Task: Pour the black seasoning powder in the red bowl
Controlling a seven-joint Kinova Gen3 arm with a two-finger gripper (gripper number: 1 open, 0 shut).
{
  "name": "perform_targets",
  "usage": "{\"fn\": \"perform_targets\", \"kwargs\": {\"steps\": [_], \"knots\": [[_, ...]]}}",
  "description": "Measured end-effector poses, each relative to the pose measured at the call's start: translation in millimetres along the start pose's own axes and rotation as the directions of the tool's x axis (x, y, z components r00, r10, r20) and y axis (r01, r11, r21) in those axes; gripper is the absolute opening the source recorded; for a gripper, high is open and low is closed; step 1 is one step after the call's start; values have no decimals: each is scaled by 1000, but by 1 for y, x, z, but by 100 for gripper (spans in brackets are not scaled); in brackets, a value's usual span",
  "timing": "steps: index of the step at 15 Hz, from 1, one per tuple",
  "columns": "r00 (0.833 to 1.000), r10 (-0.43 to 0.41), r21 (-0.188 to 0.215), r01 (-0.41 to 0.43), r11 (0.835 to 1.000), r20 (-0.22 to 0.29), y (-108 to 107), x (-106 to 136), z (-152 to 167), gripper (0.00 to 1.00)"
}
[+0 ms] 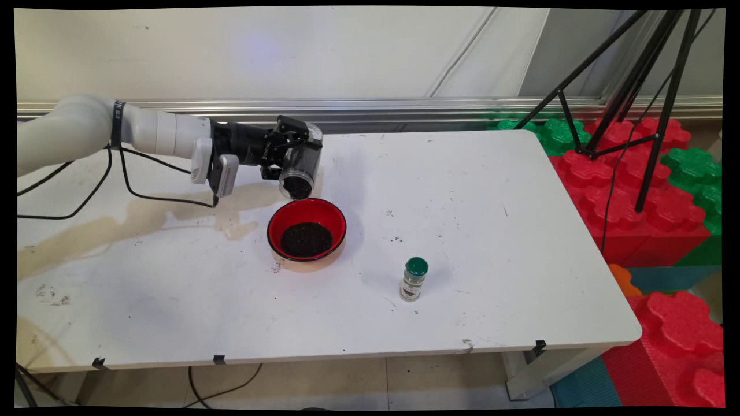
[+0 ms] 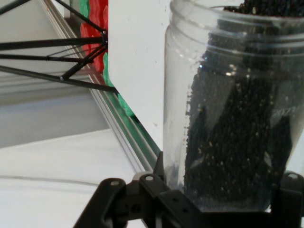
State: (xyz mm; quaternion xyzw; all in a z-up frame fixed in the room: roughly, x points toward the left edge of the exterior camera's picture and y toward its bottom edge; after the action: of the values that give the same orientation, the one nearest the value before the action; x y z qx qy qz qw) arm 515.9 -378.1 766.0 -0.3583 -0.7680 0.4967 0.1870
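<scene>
Jar (image 1: 300, 164) of dark grains clamped in gripper (image 1: 289, 156), tipped mouth-down over red bowl (image 1: 306, 232)

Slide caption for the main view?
Gripper tilts a clear jar of dark grains mouth-down above a red bowl.

Clear jar (image 2: 228, 109) of dark grains, clamped in claw (image 2: 209, 209)

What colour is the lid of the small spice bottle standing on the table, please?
Green. The lid of the spice bottle shows best in the main view.
</scene>
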Motion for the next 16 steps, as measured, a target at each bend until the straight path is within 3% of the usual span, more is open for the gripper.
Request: {"fn": "perform_targets", "kwargs": {"steps": [4,10,13,16], "knots": [[989,-149,-19,149,989,8,-6,1,-2,0],[938,-344,-32,345,938,32,-16,0,-5,0],[902,-429,-37,431,902,42,-22,-1,-7,0],[844,-534,-38,536,843,52,-32,-2,-7,0]]}}
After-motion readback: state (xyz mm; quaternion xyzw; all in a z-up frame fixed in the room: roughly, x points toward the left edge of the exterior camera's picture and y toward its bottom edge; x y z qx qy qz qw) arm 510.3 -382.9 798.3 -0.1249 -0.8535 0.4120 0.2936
